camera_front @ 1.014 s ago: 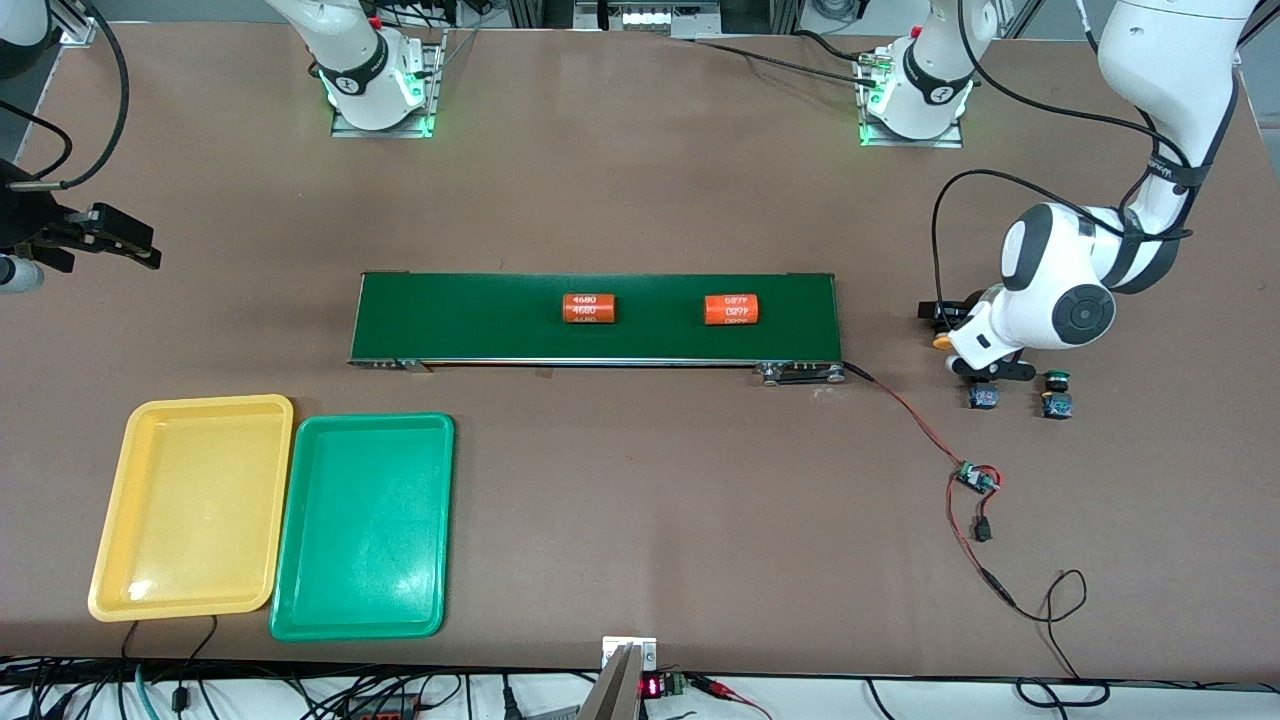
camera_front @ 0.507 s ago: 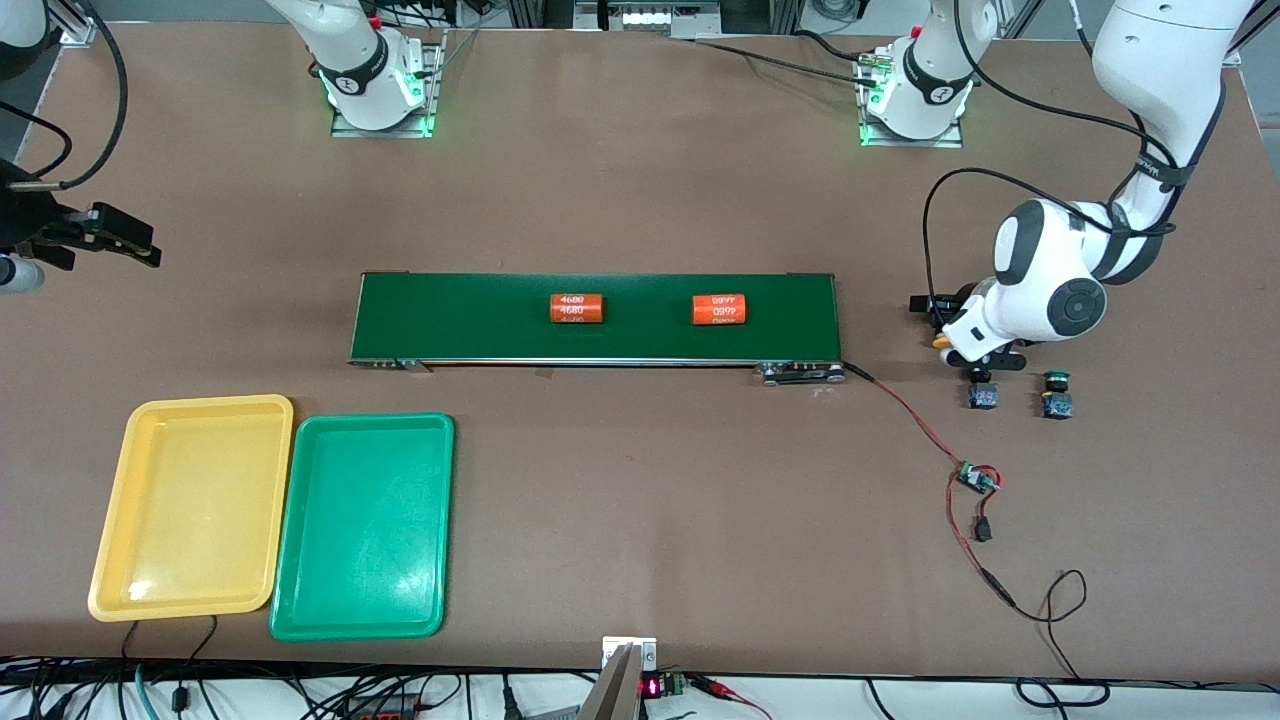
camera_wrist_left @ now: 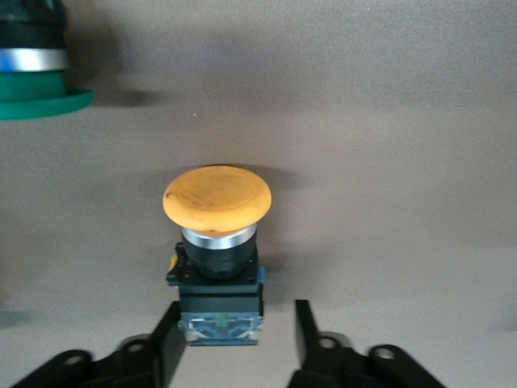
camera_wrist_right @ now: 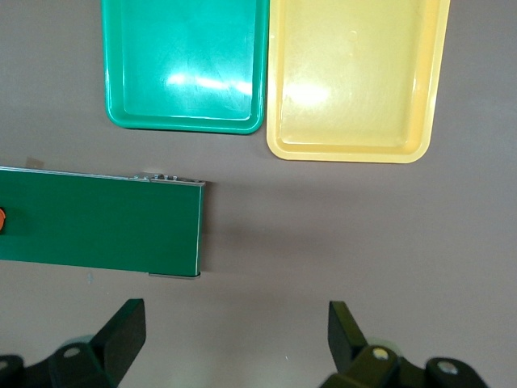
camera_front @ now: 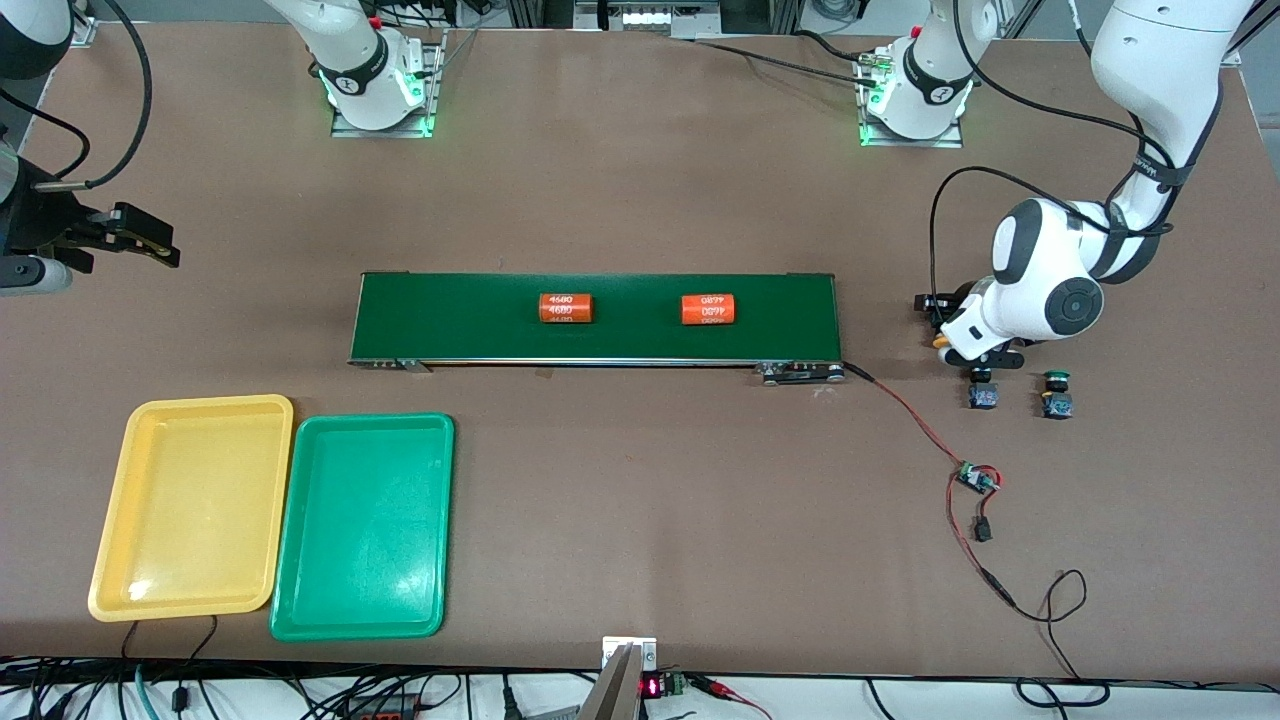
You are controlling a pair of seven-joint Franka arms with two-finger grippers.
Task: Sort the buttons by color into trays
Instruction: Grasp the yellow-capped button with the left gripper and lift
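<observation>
A yellow-capped button [camera_wrist_left: 216, 242] lies on its side on the table, its black-and-blue body between the fingers of my open left gripper [camera_wrist_left: 237, 314]; one finger is against the body, the other stands apart. In the front view its yellow cap [camera_front: 941, 342] peeks out beside my left gripper [camera_front: 978, 358]. A green-capped button [camera_front: 1056, 394] lies nearby, and a green cap [camera_wrist_left: 36, 89] shows in the left wrist view. Another button [camera_front: 983, 397] shows only its blue body. My right gripper [camera_front: 145, 240] hangs open and empty at the right arm's end [camera_wrist_right: 236, 314]. The yellow tray [camera_front: 190, 505] and green tray [camera_front: 362, 525] are empty.
A long dark-green conveyor belt [camera_front: 450, 318] carries two orange cylinders [camera_front: 567, 307] [camera_front: 708, 309]. A red-and-black wire with a small circuit board [camera_front: 975, 478] runs from the belt's end across the table near the buttons.
The two orange cylinders have moved along the belt toward the right arm's end. My left hand has shifted slightly toward the belt. My right gripper has edged inward.
</observation>
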